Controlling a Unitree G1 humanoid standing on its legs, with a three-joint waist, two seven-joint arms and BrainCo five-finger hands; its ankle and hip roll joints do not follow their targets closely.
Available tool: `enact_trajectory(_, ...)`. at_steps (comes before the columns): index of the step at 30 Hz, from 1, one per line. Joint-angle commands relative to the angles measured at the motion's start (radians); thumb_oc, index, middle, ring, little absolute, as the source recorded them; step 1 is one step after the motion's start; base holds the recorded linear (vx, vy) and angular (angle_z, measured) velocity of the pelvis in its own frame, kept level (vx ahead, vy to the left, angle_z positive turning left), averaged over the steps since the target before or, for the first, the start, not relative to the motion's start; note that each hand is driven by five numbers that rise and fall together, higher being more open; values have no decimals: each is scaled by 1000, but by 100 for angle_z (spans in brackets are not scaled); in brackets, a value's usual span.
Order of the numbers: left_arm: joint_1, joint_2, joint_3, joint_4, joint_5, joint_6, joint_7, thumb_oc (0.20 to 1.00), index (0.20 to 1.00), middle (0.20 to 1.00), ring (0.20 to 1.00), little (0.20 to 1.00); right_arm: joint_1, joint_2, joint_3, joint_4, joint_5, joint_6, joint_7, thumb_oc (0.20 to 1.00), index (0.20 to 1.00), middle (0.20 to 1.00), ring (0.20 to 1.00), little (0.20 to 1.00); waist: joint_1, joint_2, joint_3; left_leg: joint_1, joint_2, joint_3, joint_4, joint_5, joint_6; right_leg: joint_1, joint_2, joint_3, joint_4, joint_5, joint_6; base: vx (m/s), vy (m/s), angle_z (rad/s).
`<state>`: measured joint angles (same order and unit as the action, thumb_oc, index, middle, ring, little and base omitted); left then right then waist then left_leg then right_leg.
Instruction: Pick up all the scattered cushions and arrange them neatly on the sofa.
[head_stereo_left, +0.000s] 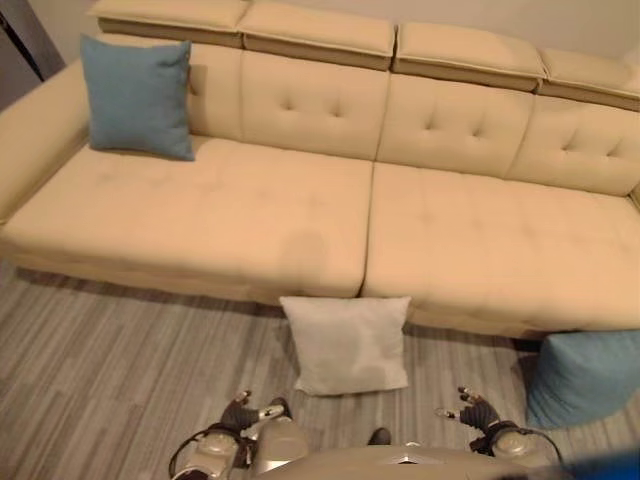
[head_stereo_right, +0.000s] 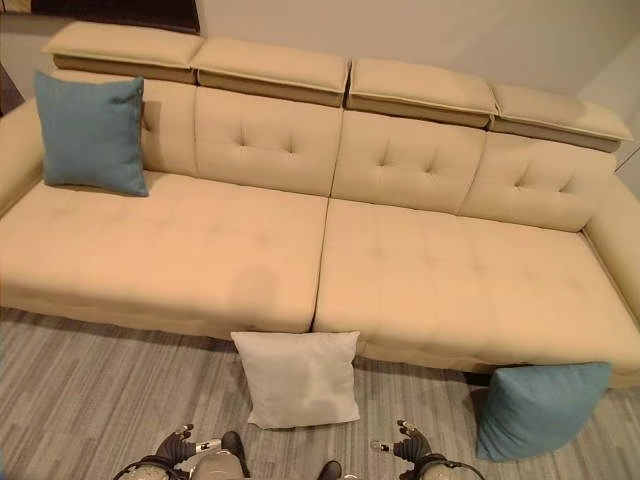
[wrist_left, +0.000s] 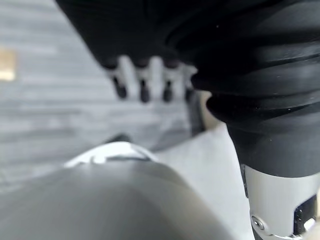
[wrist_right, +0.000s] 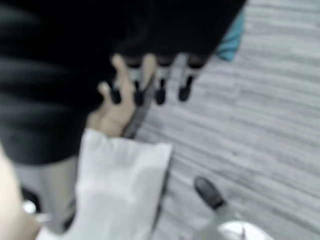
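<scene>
A white cushion (head_stereo_left: 347, 343) leans against the front of the beige sofa (head_stereo_left: 200, 215), standing on the floor near the sofa's middle seam. A blue cushion (head_stereo_left: 583, 376) rests on the floor at the sofa's right end. Another blue cushion (head_stereo_left: 137, 97) stands upright on the left seat against the backrest. My left hand (head_stereo_left: 245, 410) hangs low just left of the white cushion, fingers (wrist_left: 142, 85) straight and empty. My right hand (head_stereo_left: 476, 408) hangs between the white cushion (wrist_right: 120, 185) and the floor-level blue cushion (wrist_right: 232, 42), fingers (wrist_right: 160, 82) relaxed, holding nothing.
Grey striped wooden floor (head_stereo_left: 100, 380) runs along the sofa front. The sofa's left arm (head_stereo_left: 35, 130) and tufted backrest (head_stereo_left: 450, 125) bound the wide seats.
</scene>
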<state>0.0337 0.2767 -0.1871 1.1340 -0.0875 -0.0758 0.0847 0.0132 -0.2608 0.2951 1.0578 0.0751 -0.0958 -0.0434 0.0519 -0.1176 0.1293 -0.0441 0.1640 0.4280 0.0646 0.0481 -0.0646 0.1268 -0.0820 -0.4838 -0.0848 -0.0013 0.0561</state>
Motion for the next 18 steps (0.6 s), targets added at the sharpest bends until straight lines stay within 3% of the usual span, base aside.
enact_trajectory(1, -36, -2, -13, 31, 17, -19, -3, 1000, 1000, 1000, 1000, 1000, -54, -19, 4, -32, -14, -25, -1, 1000, 1000, 1000, 1000, 1000, 15, 16, 12, -27, -21, -48, 43, 6, -28, 14, -57, 86, 187, -82, 97, 203, 249, -7)
enact_trajectory(3, -46, 7, -18, 19, 16, -20, -2, 1000, 1000, 1000, 1000, 1000, -65, -18, 8, -50, -21, -25, 0, 1000, 1000, 1000, 1000, 1000, 12, 21, 23, -24, -33, -41, 35, 7, 4, -55, -89, 106, 302, -56, 112, 42, 184, 0)
enact_trajectory(5, -66, 18, -30, 4, 16, -22, 1, 1000, 1000, 1000, 1000, 1000, -76, -16, 12, -62, -17, -23, 1, 1000, 1000, 1000, 1000, 1000, -6, 28, 36, -27, -50, -70, 33, -1, 19, -127, -83, 189, 390, -54, 129, 39, 130, 8)
enact_trajectory(7, -68, 20, -35, -3, 15, -25, 2, 1000, 1000, 1000, 1000, 1000, -74, -19, 16, -78, -16, -25, 2, 1000, 1000, 1000, 1000, 1000, -14, 30, 37, -22, -60, -86, 26, -3, 21, -133, -71, 226, 370, -65, 120, 94, 57, 26)
enact_trajectory(8, -74, 20, -42, -19, 8, -32, 6, 1000, 1000, 1000, 1000, 1000, -70, -28, 19, -110, -10, -29, 2, 1000, 1000, 1000, 1000, 1000, -34, 36, 37, -10, -82, -121, 0, -5, 23, -143, -48, 299, 297, -72, 103, 92, 23, 34)
enact_trajectory(9, -74, 20, -42, -19, 8, -32, 6, 1000, 1000, 1000, 1000, 1000, -70, -29, 18, -110, -10, -28, 2, 1000, 1000, 1000, 1000, 1000, -33, 37, 34, -13, -80, -120, 0, -4, 22, -146, -46, 300, 294, -68, 102, 128, 17, 33)
enact_trajectory(11, -87, 17, -52, -22, 0, -40, 10, 1000, 1000, 1000, 1000, 1000, -72, -39, 20, -124, 1, -34, 0, 1000, 1000, 1000, 1000, 1000, -55, 44, 35, 3, -99, -157, -20, -14, 23, -178, -44, 394, 197, -31, 104, 137, -32, 49)
enact_trajectory(16, -82, 11, -46, -16, 4, -40, 18, 1000, 1000, 1000, 1000, 1000, -71, -43, 28, -136, -10, -33, 4, 1000, 1000, 1000, 1000, 1000, -47, 33, 39, 7, -102, -162, 1, -26, 20, -154, -69, 342, 157, -5, 112, 59, -54, 48)
enact_trajectory(18, -85, 11, -45, -38, -15, -45, 17, 1000, 1000, 1000, 1000, 1000, -76, -70, 24, -157, -11, -41, -8, 1000, 1000, 1000, 1000, 1000, -40, 33, 41, -6, -93, -188, -4, -4, -8, -111, -42, 303, 70, 7, 96, 69, -172, 22)
